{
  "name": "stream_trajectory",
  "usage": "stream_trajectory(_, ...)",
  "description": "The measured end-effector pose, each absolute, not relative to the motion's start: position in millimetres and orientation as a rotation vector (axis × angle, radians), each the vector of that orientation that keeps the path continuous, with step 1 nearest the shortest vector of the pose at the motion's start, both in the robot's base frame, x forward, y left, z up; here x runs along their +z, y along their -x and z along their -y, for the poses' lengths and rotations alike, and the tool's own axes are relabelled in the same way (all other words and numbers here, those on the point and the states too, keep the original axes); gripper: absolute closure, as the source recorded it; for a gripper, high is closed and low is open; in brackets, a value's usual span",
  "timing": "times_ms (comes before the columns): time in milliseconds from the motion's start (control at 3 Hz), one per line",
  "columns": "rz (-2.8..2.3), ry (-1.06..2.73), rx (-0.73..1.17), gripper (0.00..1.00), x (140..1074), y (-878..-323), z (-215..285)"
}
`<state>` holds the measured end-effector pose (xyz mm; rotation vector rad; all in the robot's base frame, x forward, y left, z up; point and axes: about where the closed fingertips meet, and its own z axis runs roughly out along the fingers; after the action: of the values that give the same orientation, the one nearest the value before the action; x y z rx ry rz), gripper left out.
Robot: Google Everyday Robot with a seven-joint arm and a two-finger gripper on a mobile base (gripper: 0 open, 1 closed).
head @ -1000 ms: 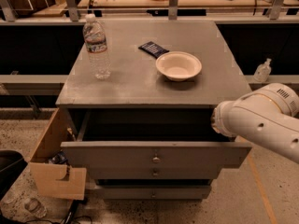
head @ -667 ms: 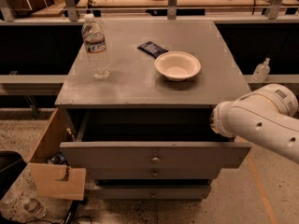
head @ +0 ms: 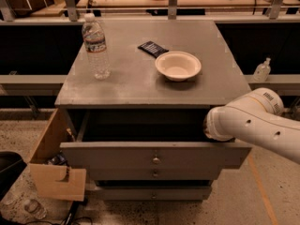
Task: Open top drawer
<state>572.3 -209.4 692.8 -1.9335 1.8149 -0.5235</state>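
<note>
The top drawer is the wide grey one with a small brass knob at its centre. It stands pulled out from the grey cabinet, and its dark inside shows. My white arm comes in from the right, and its wrist end sits at the drawer's right front corner, just above the front panel's right end. My gripper is hidden behind that wrist, inside the drawer opening.
On the cabinet top stand a water bottle, a white bowl and a dark packet. Two narrower drawer fronts sit below. A tan cardboard box stands open at the lower left. A small bottle is on the right ledge.
</note>
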Motion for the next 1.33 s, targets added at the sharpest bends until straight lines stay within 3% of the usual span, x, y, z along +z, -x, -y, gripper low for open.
stream_trajectory(1000, -1.868, 2.0, -0.382, 1.0, 650.4, -551.1, 194.0)
stream_trajectory(1333, -1.931, 2.074, -0.268, 1.0, 620.8, -511.8, 184.6)
